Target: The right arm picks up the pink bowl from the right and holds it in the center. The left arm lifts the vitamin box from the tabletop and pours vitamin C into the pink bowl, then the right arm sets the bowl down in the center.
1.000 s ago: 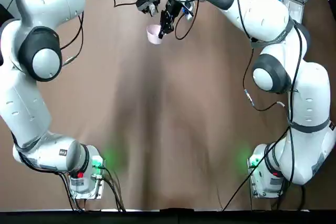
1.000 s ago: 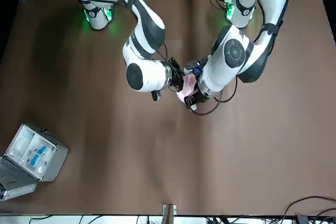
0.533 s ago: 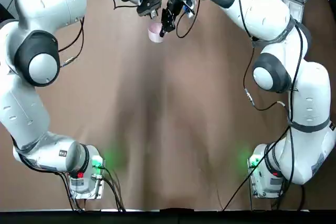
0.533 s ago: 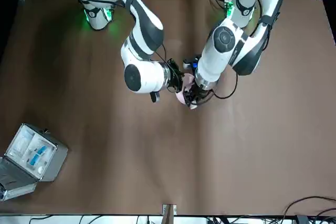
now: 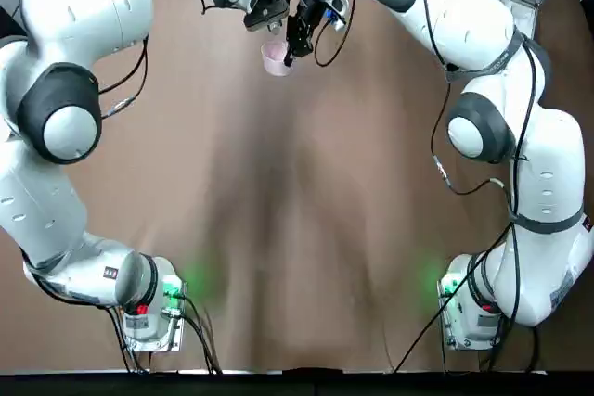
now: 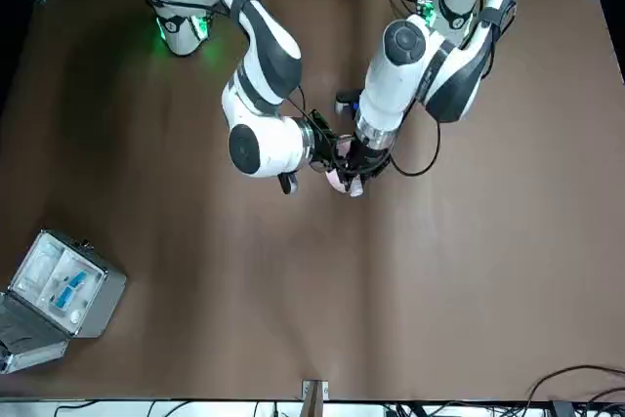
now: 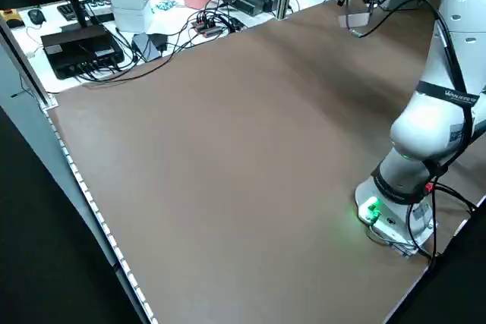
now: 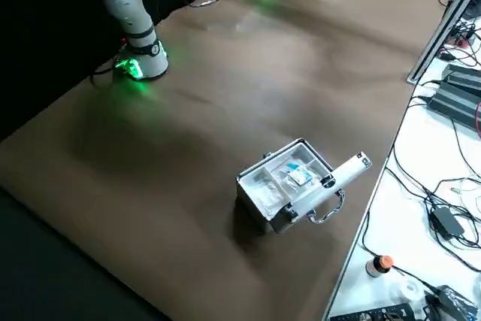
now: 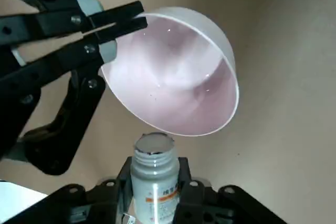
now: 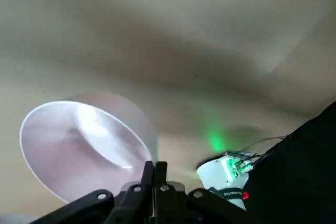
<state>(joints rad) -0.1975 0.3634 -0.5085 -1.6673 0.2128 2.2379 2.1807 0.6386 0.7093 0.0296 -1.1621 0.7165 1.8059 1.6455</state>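
Both grippers meet at top centre of the overhead frame, bowl and bottle held in the air.

We see the right gripper (image 10: 155, 174) w/ fingers pinched on the rim of the pink bowl (image 5: 276, 57), which hangs tilted above the tabletop (image 5: 297, 210). The left gripper (image 9: 155, 182) is clamped on the vitamin box (image 9: 154, 174) (a small white bottle, cap off), its open mouth just beside the bowl's rim, apart from it. In the front view, lower left, we spot a grey case (image 6: 59, 290), lid open, well apart from the arms.
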